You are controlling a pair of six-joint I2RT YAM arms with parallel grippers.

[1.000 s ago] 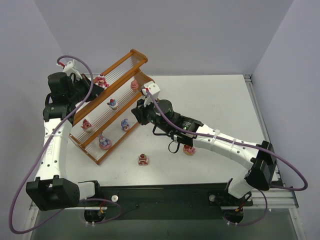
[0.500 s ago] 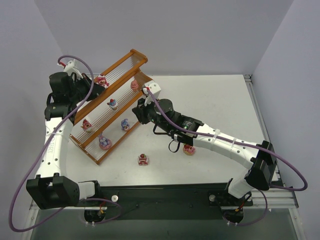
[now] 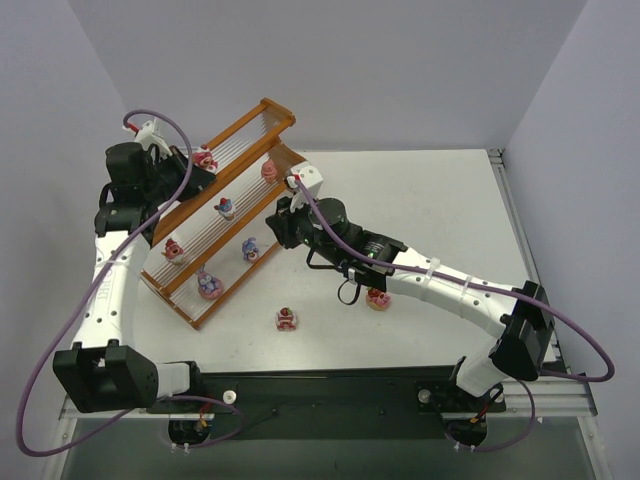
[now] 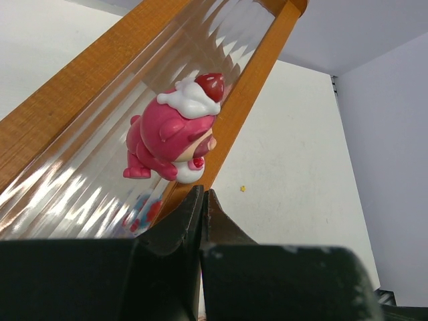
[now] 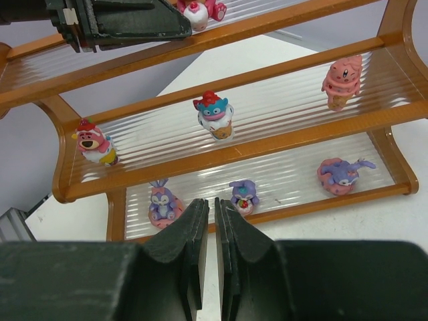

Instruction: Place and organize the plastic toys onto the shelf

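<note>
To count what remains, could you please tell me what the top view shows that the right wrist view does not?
Only the top view shows two toys on the table, one near the shelf, one beside the right arm. Only the right wrist view shows a purple toy on the bottom tier, hidden under that arm from above. Both show six other shelved toys and the left gripper by the top one.
</note>
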